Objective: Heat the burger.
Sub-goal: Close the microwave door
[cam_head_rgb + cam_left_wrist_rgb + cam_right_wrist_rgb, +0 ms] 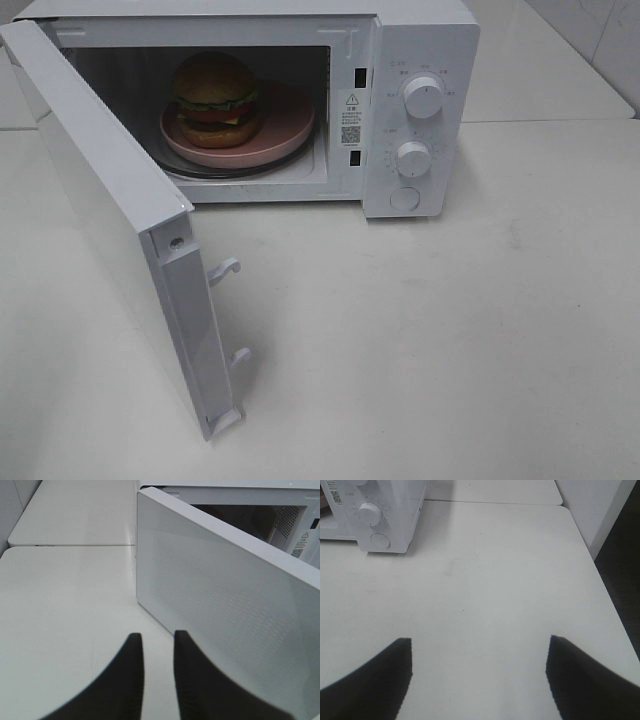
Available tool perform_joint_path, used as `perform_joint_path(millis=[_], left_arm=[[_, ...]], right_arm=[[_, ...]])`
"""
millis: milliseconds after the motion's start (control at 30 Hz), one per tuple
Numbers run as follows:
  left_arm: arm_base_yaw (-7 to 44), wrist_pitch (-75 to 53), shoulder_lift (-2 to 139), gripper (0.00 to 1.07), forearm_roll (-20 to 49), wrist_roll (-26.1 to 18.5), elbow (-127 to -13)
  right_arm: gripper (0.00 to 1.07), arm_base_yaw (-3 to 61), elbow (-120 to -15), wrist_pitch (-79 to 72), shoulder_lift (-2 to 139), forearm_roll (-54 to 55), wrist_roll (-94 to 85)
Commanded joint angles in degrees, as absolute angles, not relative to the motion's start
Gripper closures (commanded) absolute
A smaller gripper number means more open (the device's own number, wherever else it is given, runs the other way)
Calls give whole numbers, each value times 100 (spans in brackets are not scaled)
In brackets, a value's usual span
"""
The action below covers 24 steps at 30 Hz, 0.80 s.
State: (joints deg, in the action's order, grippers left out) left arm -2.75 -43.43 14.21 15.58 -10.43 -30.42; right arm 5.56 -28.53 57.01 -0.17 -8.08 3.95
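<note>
Microwave door [110, 200] standing open, burger [215, 98] on pink plate [295, 122] inside, left gripper [157, 634] jaws narrow, empty, right gripper [480, 639] jaws wide, empty.

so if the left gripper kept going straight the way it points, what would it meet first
Probably the outer face of the open microwave door, which stands ahead of the left gripper. Depth is unclear, so it could skim past its edge over the table.
</note>
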Motion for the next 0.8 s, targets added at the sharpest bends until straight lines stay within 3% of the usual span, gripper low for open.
perform_joint_path(millis=[33,200,300,367,567,633,800], left_arm=[[-258,-4114,1570,107,1587,-1014,-3083],[-258,-3558,2177,107,1587,-1094,-3077],[-258,-2962,2515,107,1616,-1387,-2934],[-258,-1960,2893,107,1868,-1667,-2550],[-246,-831,3140,107,2309,-1919,-1965],[-69,344,3352,107,2389,-1982,-1501],[223,1186,3598,107,2257,-1977,-1220]], right_arm=[[34,533,-2848,5707,-178,-814,435],[34,533,-2848,5707,-178,-814,435],[34,533,-2848,5707,-178,-814,435],[34,533,-2848,5707,-178,-814,435],[34,533,-2848,5707,-178,-814,435],[34,533,-2848,5707,-178,-814,435],[34,533,-2848,5707,-178,-814,435]])
